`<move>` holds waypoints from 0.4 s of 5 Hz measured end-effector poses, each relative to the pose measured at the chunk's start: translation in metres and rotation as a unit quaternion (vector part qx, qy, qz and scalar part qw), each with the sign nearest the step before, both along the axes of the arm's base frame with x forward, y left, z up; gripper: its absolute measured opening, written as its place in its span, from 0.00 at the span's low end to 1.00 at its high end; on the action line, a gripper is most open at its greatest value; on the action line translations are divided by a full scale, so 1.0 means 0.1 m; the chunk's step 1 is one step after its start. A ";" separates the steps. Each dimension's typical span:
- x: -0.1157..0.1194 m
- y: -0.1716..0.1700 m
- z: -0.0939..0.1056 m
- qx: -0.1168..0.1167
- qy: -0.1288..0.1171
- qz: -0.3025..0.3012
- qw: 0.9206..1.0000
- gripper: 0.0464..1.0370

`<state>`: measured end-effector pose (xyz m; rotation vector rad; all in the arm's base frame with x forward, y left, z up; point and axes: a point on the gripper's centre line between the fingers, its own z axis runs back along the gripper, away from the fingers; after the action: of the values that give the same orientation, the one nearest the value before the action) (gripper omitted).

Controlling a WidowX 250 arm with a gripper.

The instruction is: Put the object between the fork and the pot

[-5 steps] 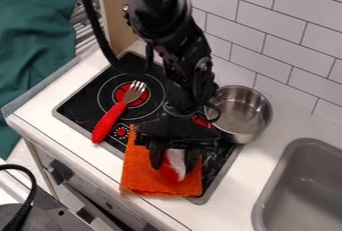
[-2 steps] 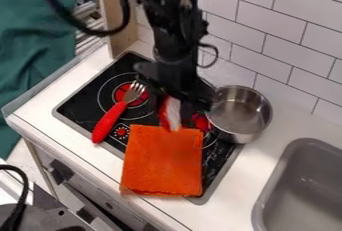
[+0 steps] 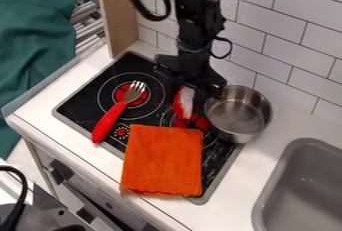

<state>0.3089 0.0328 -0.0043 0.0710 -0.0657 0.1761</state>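
Observation:
The black gripper (image 3: 187, 92) hangs over the back right part of the stove, shut on a red and white object (image 3: 183, 102). That object is between the fork and the pot, nearer the pot's left side; whether it touches the stove I cannot tell. The fork (image 3: 117, 112), with its red handle, lies on the left of the stovetop, tines on the left burner. At the stove's right edge stands the silver pot (image 3: 238, 113), its inside bare.
An orange cloth (image 3: 162, 160) lies across the front of the stove (image 3: 87, 97). A grey sink (image 3: 304, 190) is at the lower right, a tiled wall (image 3: 287, 45) behind. A wooden panel (image 3: 120, 17) rises at the back left.
The gripper has gone from over the orange cloth toward the back, carrying the red and white object to the area beside the pot. The cloth, fork and pot have stayed put.

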 end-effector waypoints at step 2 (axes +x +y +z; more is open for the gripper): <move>0.10 0.27 -0.26 -0.006 0.038 0.071 0.997 0.55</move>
<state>0.3194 0.0600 -0.0300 0.0695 0.0155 0.3155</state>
